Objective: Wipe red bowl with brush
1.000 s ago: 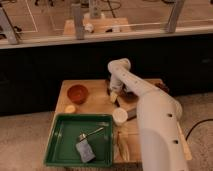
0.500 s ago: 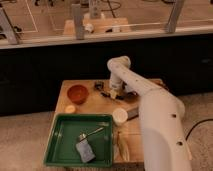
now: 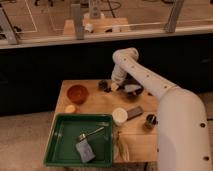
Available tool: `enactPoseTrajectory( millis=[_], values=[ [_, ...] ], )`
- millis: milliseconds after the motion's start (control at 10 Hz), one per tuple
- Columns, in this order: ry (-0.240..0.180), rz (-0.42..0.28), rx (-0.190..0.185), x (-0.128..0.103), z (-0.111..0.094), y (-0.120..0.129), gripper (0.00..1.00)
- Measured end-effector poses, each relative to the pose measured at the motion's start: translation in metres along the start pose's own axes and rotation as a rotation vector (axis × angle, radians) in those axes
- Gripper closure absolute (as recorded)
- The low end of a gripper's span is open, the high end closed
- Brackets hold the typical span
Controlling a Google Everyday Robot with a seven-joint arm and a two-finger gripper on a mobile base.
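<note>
Brush (image 3: 103,85) now showing just left of tool (image 3: 113,86), grip cannot be told, red bowl (image 3: 77,93) nearby further left.

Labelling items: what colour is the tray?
The tray is green, camera view; the tool is by the dark bowl.

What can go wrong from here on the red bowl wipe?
1. The gripper is at the back of the table, between the brush and the dark bowl. A swing toward the red bowl might nudge the brush off the back edge.
2. The red bowl stands loose near the table's left side, so wiping pressure could slide or tip it.
</note>
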Motion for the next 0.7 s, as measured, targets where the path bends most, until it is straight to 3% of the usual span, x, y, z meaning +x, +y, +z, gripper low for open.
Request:
enactPoseTrajectory(
  millis=[200, 700],
  values=[
    [-0.039, -0.02, 0.016, -0.0047, -0.0149, -0.0009, 1.0],
    [-0.059, -0.052, 0.016, -0.0117, -0.0153, 0.0001, 1.0]
  ],
)
